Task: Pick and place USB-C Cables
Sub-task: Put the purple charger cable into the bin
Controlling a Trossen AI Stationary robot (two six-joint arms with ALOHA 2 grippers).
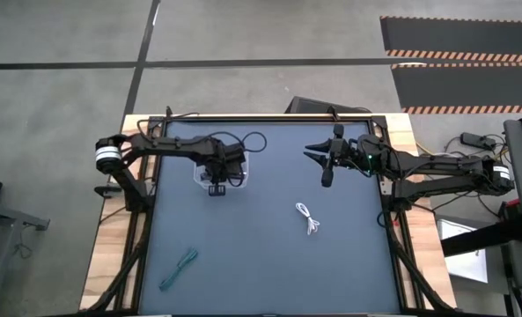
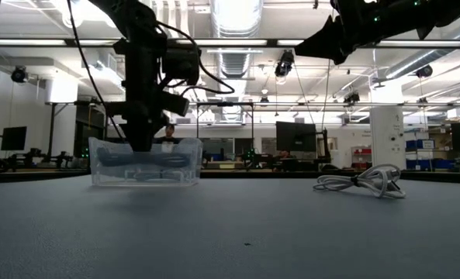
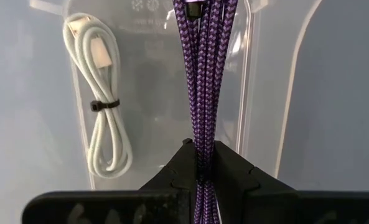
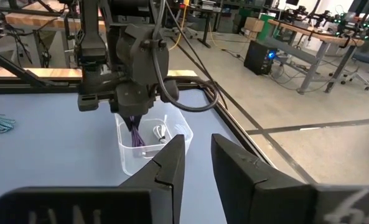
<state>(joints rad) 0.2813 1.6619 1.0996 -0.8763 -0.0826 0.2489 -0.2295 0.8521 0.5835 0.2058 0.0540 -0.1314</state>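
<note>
Over the clear plastic box (image 1: pixel 218 174) we see the left end effector (image 3: pixel 203 163) clamped on one braided purple cable bundle (image 3: pixel 204 74), hanging lengthwise into the box beside one tied white cable bundle (image 3: pixel 103 106) lying flat inside. On the dark table (image 1: pixel 261 264) lie one loose white cable (image 1: pixel 308 217) and one teal cable (image 1: pixel 180 269), angled diagonally. Our right end effector (image 4: pixel 196 163) hovers parted, holding nothing.

- No text, label, brand or number could be read in any view.
- The clear box (image 3: pixel 172 37) bore faint moulded marks on its base, too blurred to make out.
</note>
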